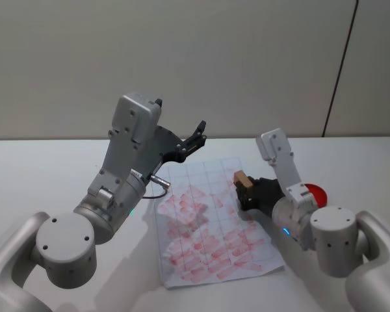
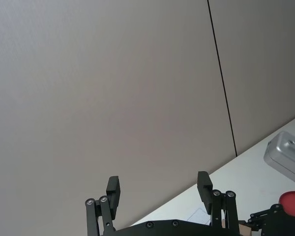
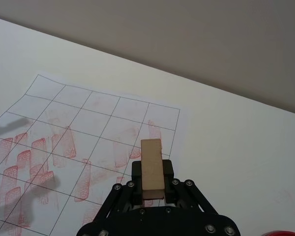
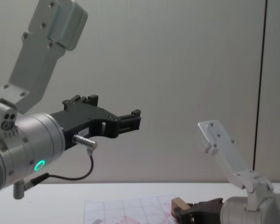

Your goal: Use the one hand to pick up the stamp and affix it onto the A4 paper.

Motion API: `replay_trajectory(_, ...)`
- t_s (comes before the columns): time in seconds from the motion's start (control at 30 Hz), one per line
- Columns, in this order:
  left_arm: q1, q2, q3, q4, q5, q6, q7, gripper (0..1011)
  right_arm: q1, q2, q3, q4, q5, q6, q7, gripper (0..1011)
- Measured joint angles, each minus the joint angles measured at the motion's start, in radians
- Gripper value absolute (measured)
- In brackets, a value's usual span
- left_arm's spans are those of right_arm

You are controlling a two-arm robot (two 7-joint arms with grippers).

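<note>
The right gripper [image 1: 246, 190] is clamped on the small light-tan wooden rectangular stamp [image 3: 152, 168], with its fingers on the two long sides. The block protrudes ahead of the claw. Beneath and ahead of the claw lies the white gridded A4 paper [image 3: 93, 118], which bears red-pink marks. The stamp is judged light, rigid and smooth (little risk of crushing), so a grip across the long sides suits it. The left gripper [image 1: 194, 140] hangs raised, fingers apart and empty.

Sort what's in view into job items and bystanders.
Job: stamp, gripped in the right tool; gridded A4 paper.
Bystanders: red ink pad by the right arm; left tool, raised, open.
</note>
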Motion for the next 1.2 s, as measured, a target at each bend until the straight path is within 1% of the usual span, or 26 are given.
replay_trajectory(0.13,0.0,0.0,0.0,0.0,0.0,0.0,0.0,1001,-0.007,0.004,0.004,-0.029,0.011,0.018,-0.003,219)
replay_trajectory(0.33,0.0,0.0,0.0,0.0,0.0,0.0,0.0,1001,-0.026,0.017,0.017,-0.097,0.037,0.054,-0.013,219)
replay_trajectory(0.4,0.0,0.0,0.0,0.0,0.0,0.0,0.0,1001,-0.034,0.024,0.025,-0.145,0.052,0.061,-0.018,219)
replay_trajectory(0.43,0.0,0.0,0.0,0.0,0.0,0.0,0.0,1001,-0.034,0.024,0.025,-0.145,0.052,0.061,-0.018,219)
replay_trajectory(0.47,0.0,0.0,0.0,0.0,0.0,0.0,0.0,1001,-0.037,0.027,0.029,-0.168,0.059,0.061,-0.019,219)
replay_trajectory(0.5,0.0,0.0,0.0,0.0,0.0,0.0,0.0,1001,-0.039,0.029,0.031,-0.176,0.063,0.061,-0.021,219)
replay_trajectory(0.53,0.0,0.0,0.0,0.0,0.0,0.0,0.0,1001,-0.044,0.033,0.036,-0.205,0.072,0.061,-0.025,219)
replay_trajectory(0.6,0.0,0.0,0.0,0.0,0.0,0.0,0.0,1002,-0.047,0.037,0.04,-0.23,0.08,0.061,-0.029,219)
replay_trajectory(0.67,0.0,0.0,0.0,0.0,0.0,0.0,0.0,1001,-0.054,0.045,0.05,-0.271,0.092,0.061,-0.037,219)
replay_trajectory(0.77,0.0,0.0,0.0,0.0,0.0,0.0,0.0,1002,-0.062,0.054,0.06,-0.307,0.106,0.061,-0.05,219)
replay_trajectory(0.87,0.0,0.0,0.0,0.0,0.0,0.0,0.0,1001,-0.075,0.069,0.079,-0.353,0.128,0.07,-0.072,219)
replay_trajectory(0.97,0.0,0.0,0.0,0.0,0.0,0.0,0.0,1001,-0.087,0.084,0.094,-0.384,0.146,0.086,-0.091,219)
replay_trajectory(1.2,0.0,0.0,0.0,0.0,0.0,0.0,0.0,1001,-0.118,0.12,0.128,-0.429,0.176,0.131,-0.123,219)
